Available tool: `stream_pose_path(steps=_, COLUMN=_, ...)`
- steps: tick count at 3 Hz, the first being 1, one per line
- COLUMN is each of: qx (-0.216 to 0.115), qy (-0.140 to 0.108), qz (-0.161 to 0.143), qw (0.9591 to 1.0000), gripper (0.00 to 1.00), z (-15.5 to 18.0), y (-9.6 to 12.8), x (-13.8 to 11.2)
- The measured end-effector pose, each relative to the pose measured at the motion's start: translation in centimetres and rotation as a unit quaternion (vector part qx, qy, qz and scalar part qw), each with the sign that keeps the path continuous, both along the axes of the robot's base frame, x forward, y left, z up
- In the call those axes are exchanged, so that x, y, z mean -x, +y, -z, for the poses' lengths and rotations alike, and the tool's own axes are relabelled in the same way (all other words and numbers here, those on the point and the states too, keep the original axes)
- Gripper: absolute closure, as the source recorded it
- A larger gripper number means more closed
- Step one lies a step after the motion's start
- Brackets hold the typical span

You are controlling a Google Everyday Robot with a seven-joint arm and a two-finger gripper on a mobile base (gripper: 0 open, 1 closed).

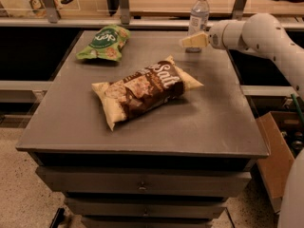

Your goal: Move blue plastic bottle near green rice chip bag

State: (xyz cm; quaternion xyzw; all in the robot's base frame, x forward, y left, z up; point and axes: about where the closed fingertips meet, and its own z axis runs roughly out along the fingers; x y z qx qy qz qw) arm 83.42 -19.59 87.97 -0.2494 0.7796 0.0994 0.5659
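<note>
1. Flat grey metal tabletop [213,113] above drawers [142,184]; speckled floor [19,184], brown cardboard box [275,160] at right.
2. Slim clear blue plastic bottle [198,13] upright at far edge; crinkled green rice chip bag [104,42] far left, well apart.
3. Cream gripper [190,41] low before the bottle; spread or pressed together, cannot tell.

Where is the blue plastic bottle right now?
In the camera view the blue plastic bottle stands upright at the far right of the table, just behind the gripper; the green rice chip bag lies far left.
</note>
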Motion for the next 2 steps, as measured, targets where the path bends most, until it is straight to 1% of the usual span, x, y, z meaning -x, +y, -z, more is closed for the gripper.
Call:
stream_pose_path(steps=1, qx=-0.003, qy=-0.011, qz=-0.007, qw=0.9999, gripper=0.0, z=-0.9, y=1.3, x=-1.1)
stream_pose_path(steps=2, qx=0.001, qy=-0.021, qz=-0.013, qw=0.9997, gripper=0.18, z=-2.0, y=2.3, x=-2.1)
